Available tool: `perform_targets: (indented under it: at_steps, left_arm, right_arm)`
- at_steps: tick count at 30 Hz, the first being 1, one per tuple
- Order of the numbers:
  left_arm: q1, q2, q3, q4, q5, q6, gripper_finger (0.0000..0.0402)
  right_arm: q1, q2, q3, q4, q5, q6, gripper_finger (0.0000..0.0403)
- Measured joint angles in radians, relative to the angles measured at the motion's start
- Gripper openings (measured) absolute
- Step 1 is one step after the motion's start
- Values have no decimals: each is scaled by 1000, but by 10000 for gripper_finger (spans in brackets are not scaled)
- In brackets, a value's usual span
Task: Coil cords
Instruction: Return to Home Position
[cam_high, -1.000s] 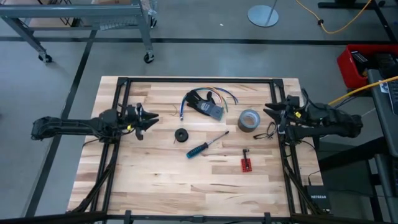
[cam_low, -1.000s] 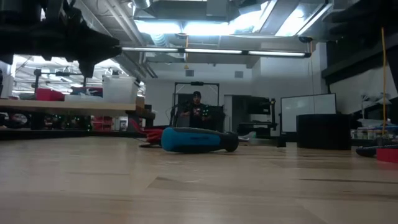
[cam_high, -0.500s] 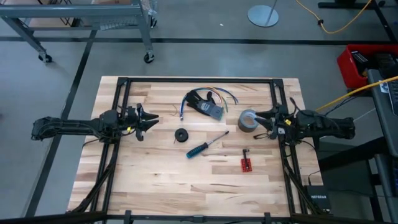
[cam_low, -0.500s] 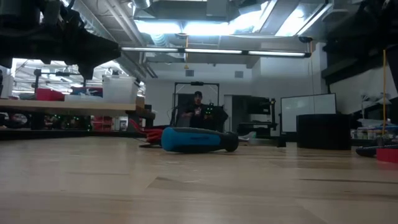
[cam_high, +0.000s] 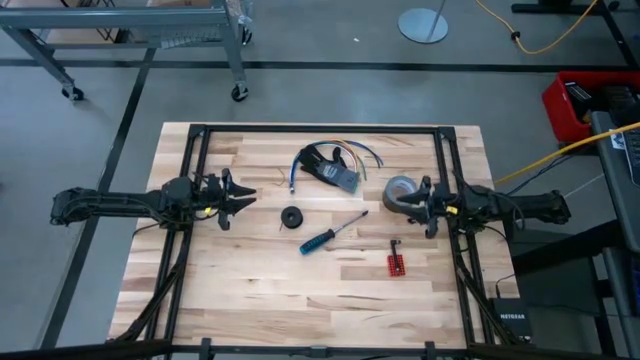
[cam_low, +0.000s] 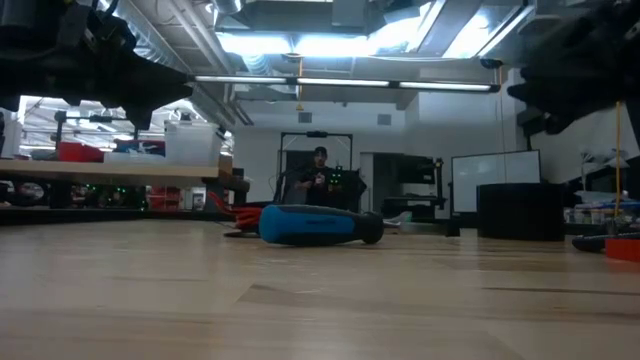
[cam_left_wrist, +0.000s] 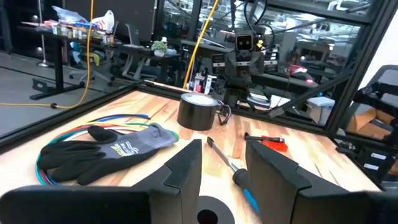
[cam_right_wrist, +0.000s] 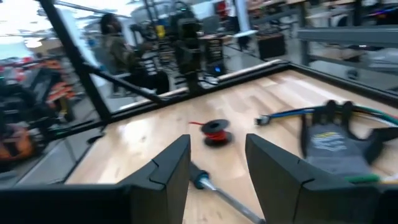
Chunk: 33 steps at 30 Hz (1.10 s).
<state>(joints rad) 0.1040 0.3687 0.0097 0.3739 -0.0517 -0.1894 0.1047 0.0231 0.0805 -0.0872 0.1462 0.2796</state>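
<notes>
A small black coil of cord (cam_high: 291, 217) lies flat on the wooden table, with a red strand showing on it in the right wrist view (cam_right_wrist: 214, 132). Loose coloured cords (cam_high: 358, 152) lie under and beside a grey-black glove (cam_high: 328, 166) at the far middle. My left gripper (cam_high: 245, 197) hovers level and open, left of the coil, which shows just below its fingers (cam_left_wrist: 208, 211). My right gripper (cam_high: 412, 198) is open too, pointing level toward the table's left. It stands above the table by the grey tape roll (cam_high: 400, 190), holding nothing.
A blue-handled screwdriver (cam_high: 328, 235) lies slantwise at the table's middle, with a small red tool (cam_high: 396, 262) near it on the right. A black frame (cam_high: 320, 130) runs around the table. Bare wood lies toward the near edge. A person (cam_low: 318, 175) stands in the room behind.
My right gripper has come down from a raised pose and tipped to level. It has also drawn toward the table's left, ending beside the tape roll, still open. The left arm and the things on the table have stayed where they were.
</notes>
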Motion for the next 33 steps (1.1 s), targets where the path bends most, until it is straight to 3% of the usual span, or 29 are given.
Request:
perform_targets:
  at_steps: [15, 25, 33]
  left_arm:
    - [0, 0, 0, -93, 82, 2, 117]
    - [0, 0, 0, -296, 82, -174, 117]
    - [0, 0, 0, -341, 82, -84, 117]
  right_arm:
    - [0, 0, -45, 45, -134, -27, 158]
    - [0, 0, -45, 39, -140, -74, 158]
    - [0, 0, -45, 36, -140, -74, 158]
